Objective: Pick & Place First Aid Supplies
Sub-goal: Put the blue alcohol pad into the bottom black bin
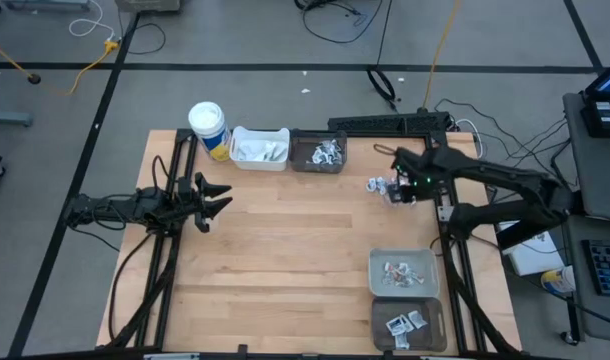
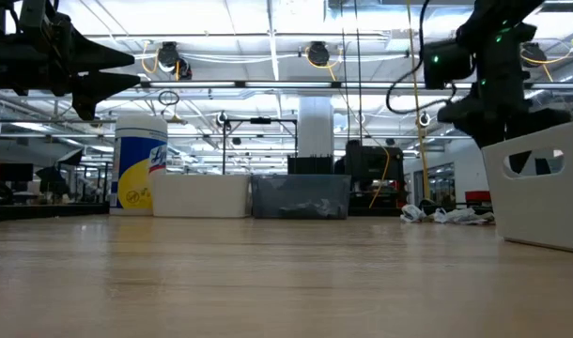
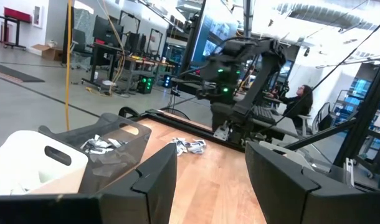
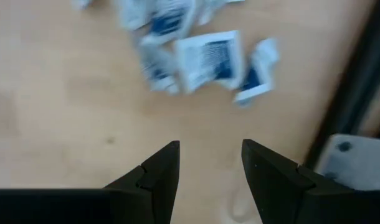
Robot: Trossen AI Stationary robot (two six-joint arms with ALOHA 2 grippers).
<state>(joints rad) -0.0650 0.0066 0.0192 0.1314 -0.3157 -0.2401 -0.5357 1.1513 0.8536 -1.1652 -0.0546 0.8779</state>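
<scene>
Wooden table [image 1: 285,250] is seen from above with 2 arms over it. Left arm is parked over the table's left edge; left gripper [image 1: 217,199] is held in the air, fingers spread, nothing between them, as the left wrist view also shows [image 3: 209,180]. Right arm is reached in from the right edge; right gripper [image 1: 400,192] is poised just above a loose pile of first aid packets [image 1: 380,184] lying on bare wood near the far right of the table, fingers spread and empty [image 4: 209,165], the blue-printed square packets [image 4: 209,59] seen just ahead of the fingertips, not touched. 4 bins are placed on the table: a white bin [image 1: 259,148] and a dark bin [image 1: 318,151] side by side at the far edge, each with packets inside; a grey bin [image 1: 404,271] and a dark bin [image 1: 408,323] at the near right, one behind the other, also holding a few packets. A white canister with a yellow band [image 1: 209,130] is stood just left of the white bin.
</scene>
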